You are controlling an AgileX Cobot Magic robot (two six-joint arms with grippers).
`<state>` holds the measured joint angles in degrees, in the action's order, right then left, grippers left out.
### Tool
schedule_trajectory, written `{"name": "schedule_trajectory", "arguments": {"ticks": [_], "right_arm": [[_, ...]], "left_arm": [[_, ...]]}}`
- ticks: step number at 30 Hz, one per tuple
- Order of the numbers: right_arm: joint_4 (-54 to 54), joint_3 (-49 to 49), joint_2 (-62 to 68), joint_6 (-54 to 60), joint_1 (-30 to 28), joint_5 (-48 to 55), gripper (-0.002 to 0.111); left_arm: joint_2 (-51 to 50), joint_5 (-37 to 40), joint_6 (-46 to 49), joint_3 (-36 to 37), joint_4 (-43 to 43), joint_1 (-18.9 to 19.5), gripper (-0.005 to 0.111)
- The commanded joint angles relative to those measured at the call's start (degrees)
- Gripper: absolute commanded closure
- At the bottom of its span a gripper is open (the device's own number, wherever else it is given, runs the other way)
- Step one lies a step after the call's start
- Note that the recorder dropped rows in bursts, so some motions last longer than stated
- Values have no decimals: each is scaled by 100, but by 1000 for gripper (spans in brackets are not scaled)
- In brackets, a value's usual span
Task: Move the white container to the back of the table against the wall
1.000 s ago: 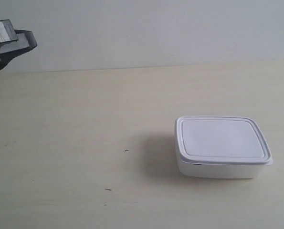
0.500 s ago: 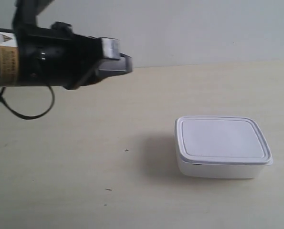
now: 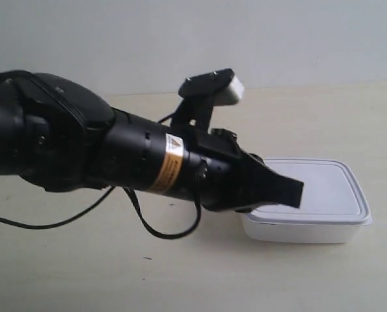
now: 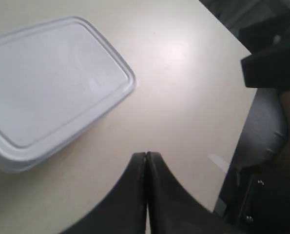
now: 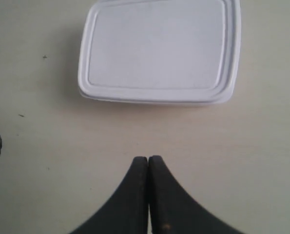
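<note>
The table [image 3: 63, 273] is a pale cream wood-grain top. Its near part is bare in the exterior view except for a few dark specks [image 3: 147, 258].

Farther in, the white container [image 3: 330, 195] sits flat at that view's right with its rimmed lid on. It is well apart from the wall [image 3: 310, 39]. The black arm at the exterior view's left [image 3: 115, 156] reaches across, and its tip covers the left part of the container's lid. A black cable [image 3: 160, 231] loops beneath the arm.

In the left wrist view, the left gripper [image 4: 146, 156] has its fingers pressed together over bare table. It stands clear of the container [image 4: 52, 83], and the table's edge runs close by.

The right gripper [image 5: 148, 158] is likewise closed and empty, facing one long side of the container [image 5: 159, 48] across open tabletop.

Beyond the container, an unbroken strip of bare table runs to the plain grey-white wall.
</note>
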<state>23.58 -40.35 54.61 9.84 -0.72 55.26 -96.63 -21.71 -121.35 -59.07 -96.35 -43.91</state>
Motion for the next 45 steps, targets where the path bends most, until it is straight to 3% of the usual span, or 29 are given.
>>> {"name": "schedule_trajectory", "arguments": {"ticks": [1, 6, 17, 25, 45], "right_arm": [[-9, 401, 50, 109, 8, -168, 108], [3, 748, 406, 153, 8, -643, 108], [407, 788, 1749, 782, 8, -1391, 108], [542, 788, 2625, 965, 8, -1958, 108], [951, 777, 3076, 1175, 8, -2619, 108]], "left_arm": [[-180, 47, -32, -37, 12, -363, 107], [-396, 273, -32, -37, 89, -532, 107], [-1155, 847, -32, -63, 204, -532, 107], [-1581, 1151, -21, -639, 204, -532, 107], [-2128, 1200, -21, -896, 140, -532, 107]]}}
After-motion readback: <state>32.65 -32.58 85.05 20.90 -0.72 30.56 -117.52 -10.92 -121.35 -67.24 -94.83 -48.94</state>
